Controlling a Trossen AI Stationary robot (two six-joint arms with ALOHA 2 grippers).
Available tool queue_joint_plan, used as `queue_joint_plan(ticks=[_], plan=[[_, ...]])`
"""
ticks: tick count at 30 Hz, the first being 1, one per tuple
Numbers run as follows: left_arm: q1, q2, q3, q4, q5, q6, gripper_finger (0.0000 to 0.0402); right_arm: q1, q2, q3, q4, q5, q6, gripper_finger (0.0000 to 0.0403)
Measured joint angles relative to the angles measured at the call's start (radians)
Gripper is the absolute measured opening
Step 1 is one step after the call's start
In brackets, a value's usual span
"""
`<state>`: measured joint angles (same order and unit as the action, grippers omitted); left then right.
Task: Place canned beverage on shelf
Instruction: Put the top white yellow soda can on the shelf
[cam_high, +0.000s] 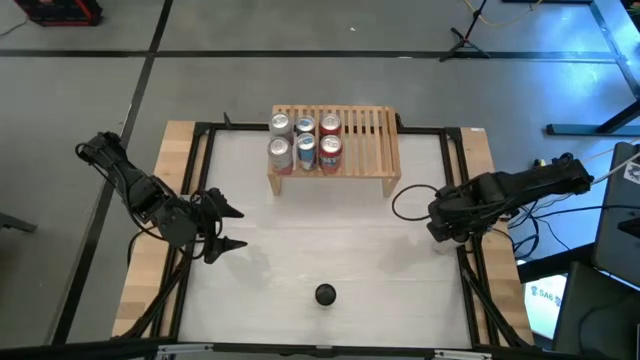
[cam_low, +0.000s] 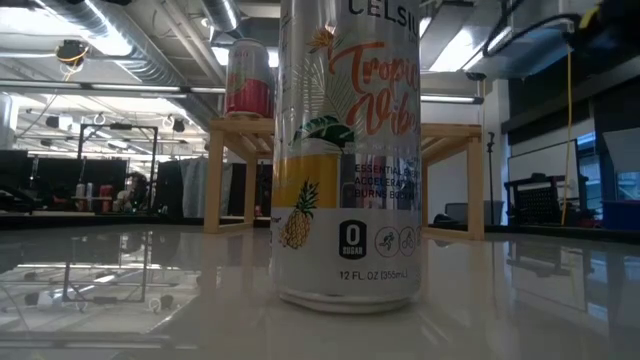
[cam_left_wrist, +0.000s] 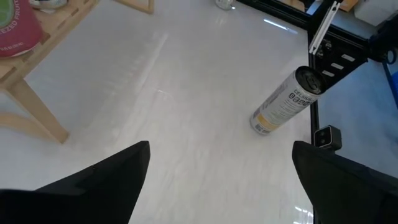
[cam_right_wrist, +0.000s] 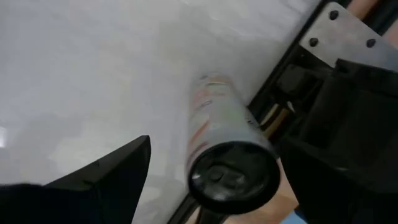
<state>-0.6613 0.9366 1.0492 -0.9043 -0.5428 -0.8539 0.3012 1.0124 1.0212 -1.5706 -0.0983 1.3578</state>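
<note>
The right hand (cam_high: 437, 228) hovers at the right edge of the tabletop (cam_high: 330, 235), released, with its fingers spread wide. Its wrist view shows an upright can (cam_right_wrist: 224, 134) close in the gap between them, hard against the black frame rail. From above that can is hidden under the arm, so I cannot tell exactly where it stands. The left hand (cam_high: 240, 228) waits at the left edge, also released and holding nothing.

A second can (cam_high: 325, 294), a pineapple-printed one, stands upright alone near the near edge at the centre, well apart from both hands. The shelf (cam_high: 370, 140) sits at the far centre. Six cans (cam_high: 304, 140) fill its left half in two rows, and the right half of the slats is bare.

The step in hand looks like the right hand's grasp, not yet made.
- Centre the fingers on the can's body, below the rim and above the base, so it does not pivot.
- The rail beside it leaves little room for the outer finger, so come down straight and close gently, since thin cans dent.
- Lift clear before swinging left and far.
- Aim for the bare slats on the right, set the base flat across them, and keep away from the standing rows.
</note>
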Motion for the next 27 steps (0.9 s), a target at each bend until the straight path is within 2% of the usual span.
queue_joint_plan(ticks=[5, 12, 21, 24, 27], plan=[[0.0, 0.0, 0.0, 0.0, -0.021, 0.0, 0.0384, 0.0, 0.0, -0.053, 0.0, 0.016, 0.002, 0.0344], [0.0, 0.0, -0.001, 0.0, -0.022, -0.001, 0.0384, 0.0, 0.0, -0.092, -0.001, -0.078, -0.031, 0.0344], [0.0, 0.0, -0.001, 0.0, -0.022, -0.004, 0.0384, 0.0, 0.001, -0.132, 0.013, -0.088, -0.052, 0.0343], [0.0, 0.0, -0.001, 0.0, -0.022, -0.003, 0.0384, 0.001, 0.001, -0.134, 0.021, -0.098, -0.061, 0.0319], [0.0, 0.0, -0.001, 0.0, -0.022, -0.003, 0.0384, 0.001, 0.001, -0.133, 0.044, -0.098, -0.083, 0.0265]])
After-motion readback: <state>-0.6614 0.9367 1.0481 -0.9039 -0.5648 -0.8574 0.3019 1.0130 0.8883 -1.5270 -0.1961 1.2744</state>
